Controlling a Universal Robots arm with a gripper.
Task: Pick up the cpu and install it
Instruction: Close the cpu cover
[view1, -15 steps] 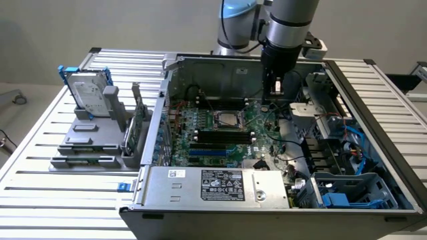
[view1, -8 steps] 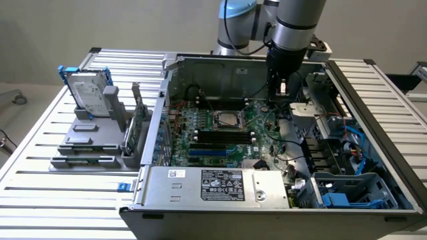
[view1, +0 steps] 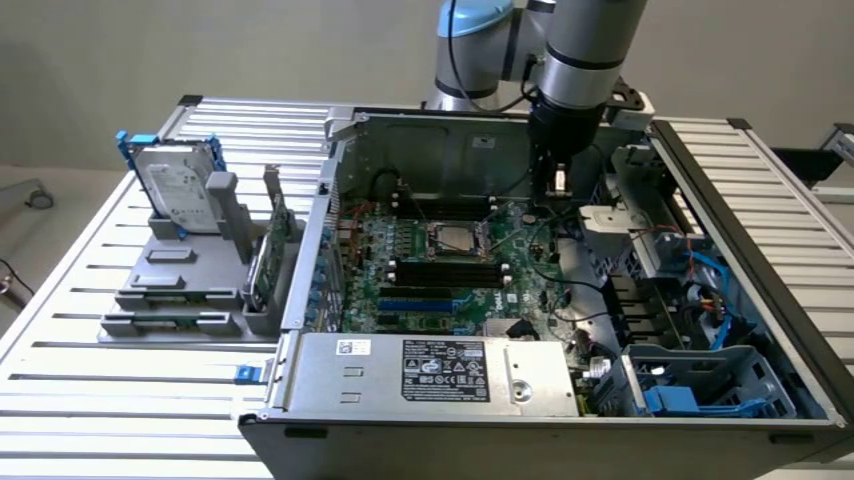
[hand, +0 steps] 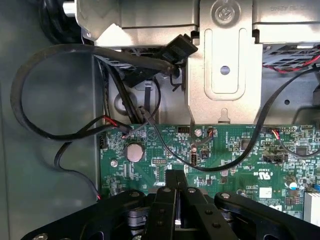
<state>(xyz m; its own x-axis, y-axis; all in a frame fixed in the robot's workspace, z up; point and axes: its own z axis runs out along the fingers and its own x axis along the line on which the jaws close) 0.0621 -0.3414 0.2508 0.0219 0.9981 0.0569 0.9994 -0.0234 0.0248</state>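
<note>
**benchlurker:** you making out any text on that box yet?

**me:** Not really. I'm looking at the black label (view1: 445, 370) on the power supply (view1: 334, 385). It's showing rows of white print and little marks, all too fine to read. Same with the small white sticker (view1: 351, 346) beside it and the printing on the hard drive (view1: 180, 188).

**benchlurker:** and up close?

**me:** I'm seeing white lettering all over the motherboard (hand: 240, 150), a pale board sticker (hand: 265, 192) and stamped letters on the metal bracket (hand: 285, 7). I'm not managing to read any of it.

A plain beige wall (view1: 267, 50) stands behind the slatted aluminium table (view1: 80, 330), evenly lit.
</note>
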